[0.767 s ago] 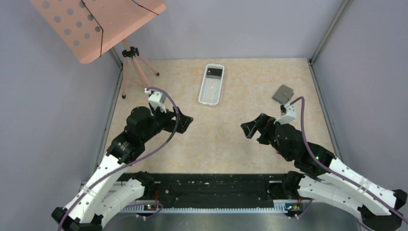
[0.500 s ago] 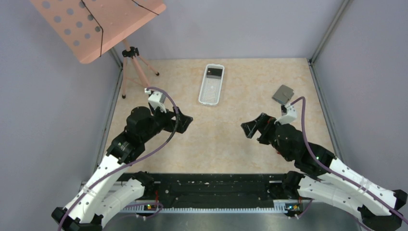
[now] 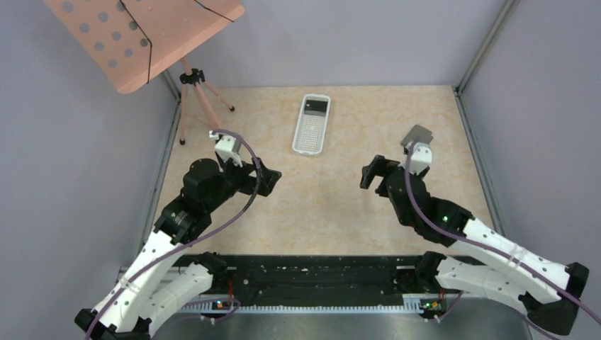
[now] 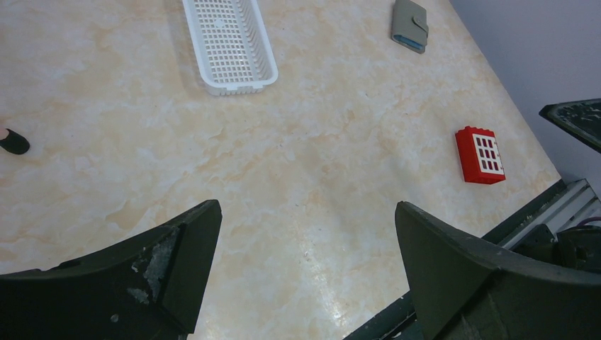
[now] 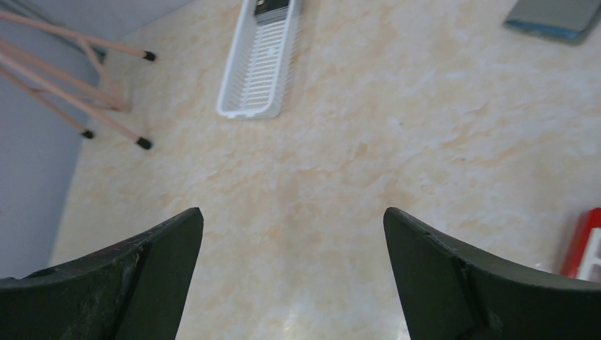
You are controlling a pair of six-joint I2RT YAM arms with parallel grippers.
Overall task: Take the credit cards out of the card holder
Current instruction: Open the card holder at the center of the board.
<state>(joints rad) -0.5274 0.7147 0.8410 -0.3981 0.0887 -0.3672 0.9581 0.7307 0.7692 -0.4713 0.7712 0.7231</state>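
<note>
The card holder (image 3: 416, 133) lies folded shut at the back right of the table, a flat grey wallet (image 4: 409, 24) with a blue edge (image 5: 556, 18). In the top view the right wrist covers its near side. One red toy block with a white grid (image 4: 480, 154) lies flat on the table, apart from the holder, and shows at the right wrist view's edge (image 5: 587, 244). My left gripper (image 3: 265, 178) (image 4: 306, 209) hangs open over bare table at mid-left. My right gripper (image 3: 370, 174) (image 5: 291, 212) is open too, just near-left of the holder, with nothing between its fingers.
A white perforated basket (image 3: 312, 125) (image 4: 228, 42) (image 5: 259, 64) stands at the back centre with a dark item at its far end. A pink tripod (image 3: 195, 95) holding a pink perforated board (image 3: 142, 35) stands at the back left. Grey walls close in the table.
The right arm has swung back and to the right, so its wrist now covers part of the card holder. The left gripper has stayed in place. Both stay open.
</note>
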